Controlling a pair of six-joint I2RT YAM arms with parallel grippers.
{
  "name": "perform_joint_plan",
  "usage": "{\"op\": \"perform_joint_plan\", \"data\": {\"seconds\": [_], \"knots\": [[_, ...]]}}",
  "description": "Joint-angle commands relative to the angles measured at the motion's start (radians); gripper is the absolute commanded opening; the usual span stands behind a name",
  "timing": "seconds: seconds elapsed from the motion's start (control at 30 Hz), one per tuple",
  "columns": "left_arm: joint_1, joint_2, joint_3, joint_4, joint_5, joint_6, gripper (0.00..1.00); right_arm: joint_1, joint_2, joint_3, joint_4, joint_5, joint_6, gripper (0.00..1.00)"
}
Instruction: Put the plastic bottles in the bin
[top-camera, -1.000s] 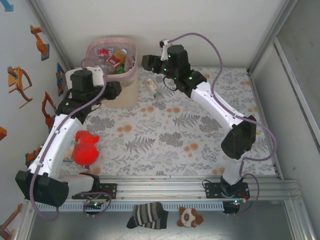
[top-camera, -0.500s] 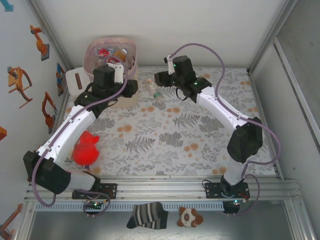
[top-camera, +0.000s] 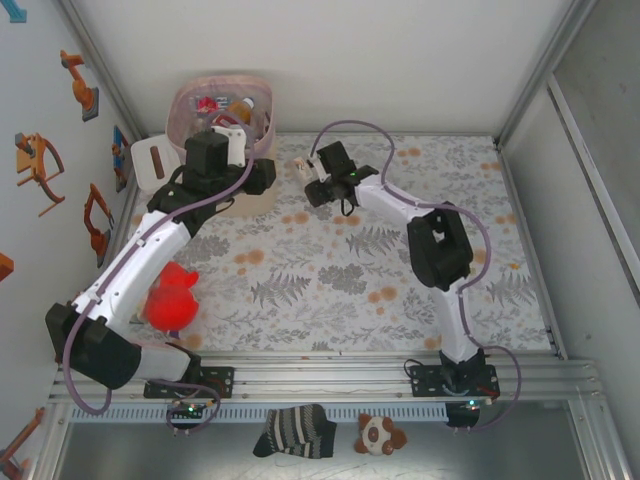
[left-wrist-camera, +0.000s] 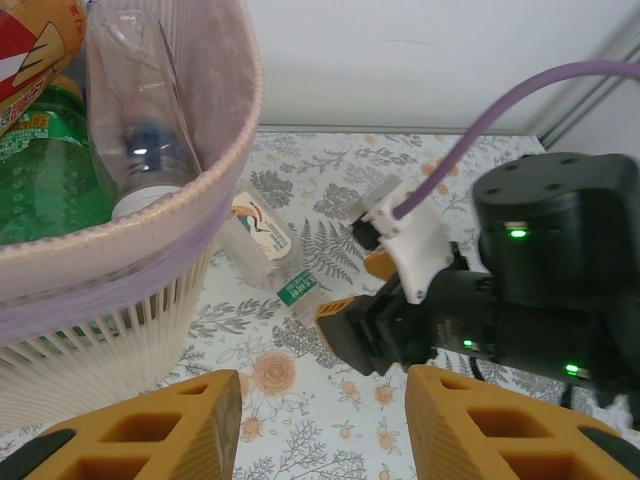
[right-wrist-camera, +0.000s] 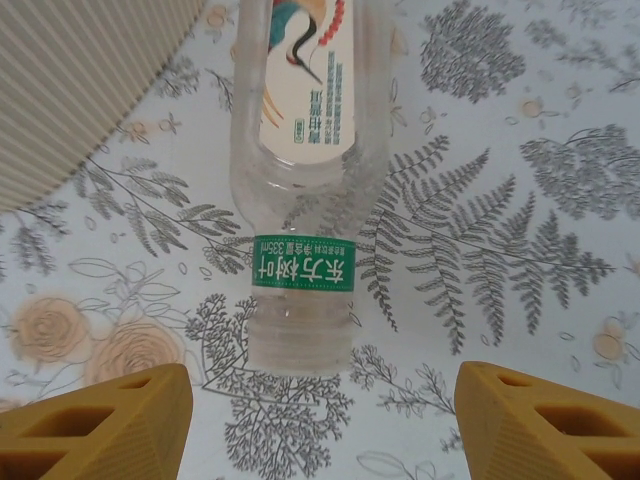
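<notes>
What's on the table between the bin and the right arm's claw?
One clear plastic bottle with a green neck band lies on its side between the bin and the right gripper; the left wrist view shows it.

In my right wrist view, centre frame, a clear bottle (right-wrist-camera: 300, 190) wears a green neck band (right-wrist-camera: 300, 267) printed in white, upside down to me: 东方树叶 and "335ml". Its cream label (right-wrist-camera: 300, 90), upper centre, carries Chinese print too small to read.

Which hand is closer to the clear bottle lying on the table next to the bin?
Right. The right hand sits at the bottle's cap end, fingers open either side; the left hand hangs back beside the bin.
</notes>
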Motion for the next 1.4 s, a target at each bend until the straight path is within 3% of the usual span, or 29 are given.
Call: {"op": "perform_joint_plan", "data": {"seconds": [0.0, 0.5, 0.67, 0.77, 0.97, 1.37], "knots": [[-0.002, -0.040, 0.002, 0.005, 0.001, 0.004, 0.47, -0.001, 0.042, 0.084, -0.028, 0.005, -0.025, 0.69], [-0.002, -0.052, -0.001, 0.000, 0.012, -0.003, 0.48, -0.006, 0.240, 0.222, -0.070, -0.025, -0.012, 0.66], [-0.002, -0.058, -0.004, 0.002, 0.011, -0.009, 0.48, -0.008, 0.269, 0.258, -0.096, -0.026, -0.015, 0.58], [-0.002, -0.066, -0.005, 0.000, 0.007, -0.009, 0.48, -0.009, 0.262, 0.252, -0.094, -0.025, -0.015, 0.46], [-0.001, -0.085, -0.015, 0.006, -0.005, -0.009, 0.48, -0.008, 0.182, 0.176, -0.051, -0.022, -0.005, 0.35], [0.039, -0.100, -0.023, 0.060, 0.074, -0.079, 0.56, -0.009, -0.133, -0.100, 0.106, -0.013, 0.054, 0.30]]}}
